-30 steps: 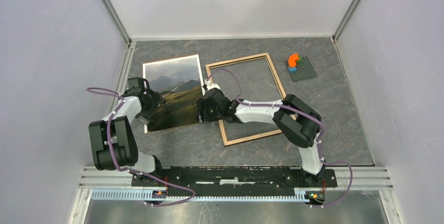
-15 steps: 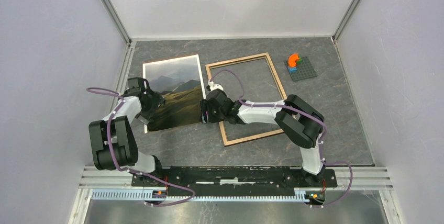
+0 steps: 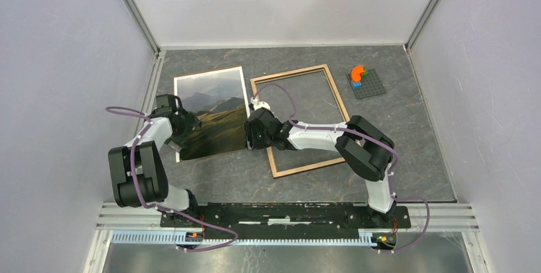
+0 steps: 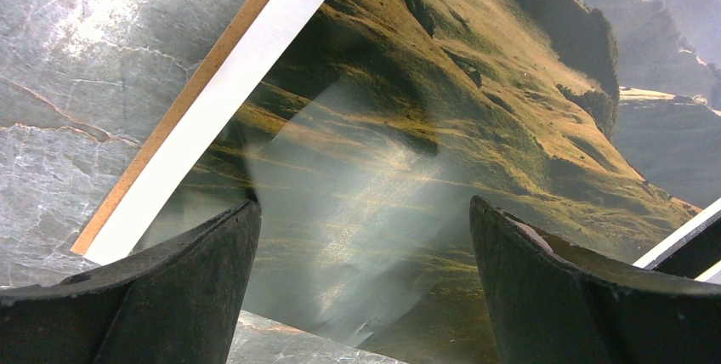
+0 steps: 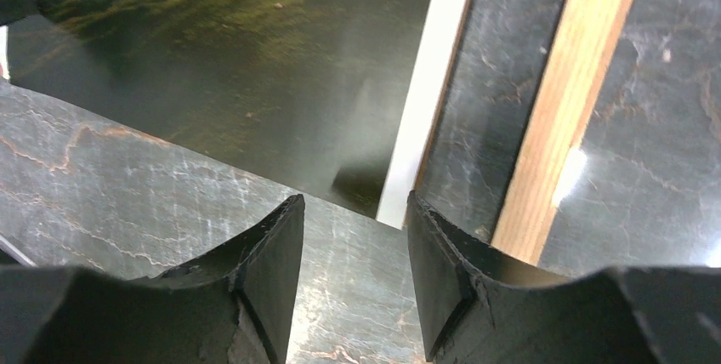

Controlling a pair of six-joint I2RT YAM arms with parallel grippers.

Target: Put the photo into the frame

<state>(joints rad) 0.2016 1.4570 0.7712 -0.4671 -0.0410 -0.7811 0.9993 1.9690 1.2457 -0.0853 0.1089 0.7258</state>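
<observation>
The task is at an early stage: the photo (image 3: 214,112) is not yet in the frame (image 3: 289,74). It lies flat on the table (image 3: 408,132) just left of the frame, resting on a brown backing panel (image 4: 183,105) whose edge shows beside its white border. The frame lies flat too, wood face up, and holds nothing; only bare table shows through its opening. The left hand (image 4: 361,211) hangs over the photo's near left part with its fingers spread wide, holding nothing. The right hand (image 5: 353,202) sits at the photo's near right corner, fingers fairly close together but apart, the corner just ahead of the gap and not pinched as far as I can see. Left to do, in my judgement: grip the photo, lift it, carry it right and lay it inside the rim.
</observation>
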